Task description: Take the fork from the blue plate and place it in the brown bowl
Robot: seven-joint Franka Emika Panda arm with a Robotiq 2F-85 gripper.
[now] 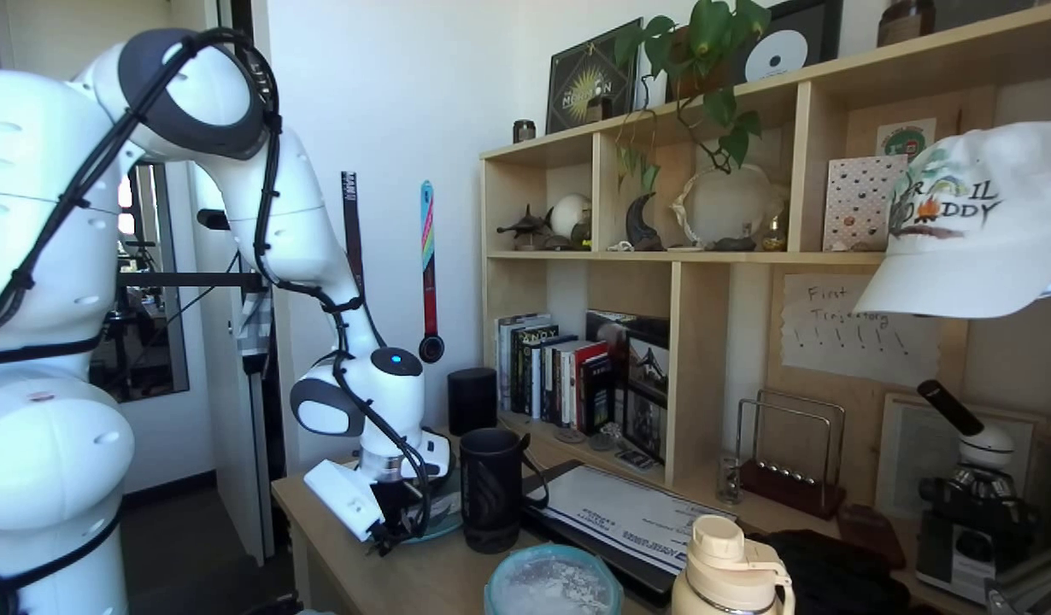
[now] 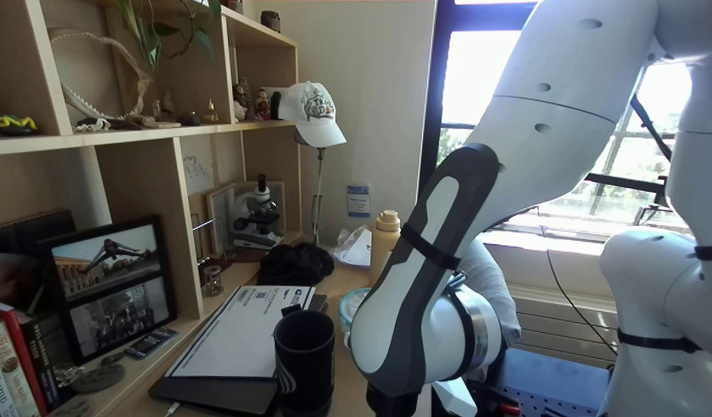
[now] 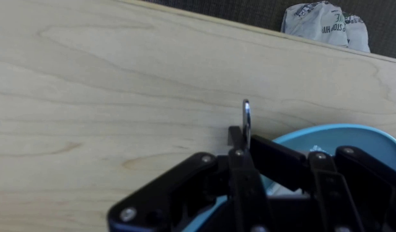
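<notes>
- The fingers (image 3: 277,161) are pinched on the fork (image 3: 246,116), whose narrow, shiny, rounded end sticks up past their tips in the wrist view.
- That end shows against the pale wood of the desk (image 3: 88,112). A blue dish (image 3: 359,138) with something whitish in it lies partly hidden behind the fingers; whether it is the task's plate cannot be told.
- Past the desk's edge, a white bag (image 3: 323,24) carries upside-down print, legible only in scraps.
- In both exterior views hangs a white cap (image 1: 978,213); "RAIL" and, below it, "DDY" can be picked out.
- In an exterior view, a paper note (image 1: 859,333) reads "First Trajectory" above a row of exclamation marks.
- A framed poster (image 1: 590,77) on the shelf appears to read "MORMON".
- One spine among the books (image 1: 547,376) says "ANDY"; a black book (image 2: 39,359) shows "TYSON".
- Just beside a black mug (image 2: 304,365), a white envelope (image 2: 234,336) bears print too small to read.
</notes>
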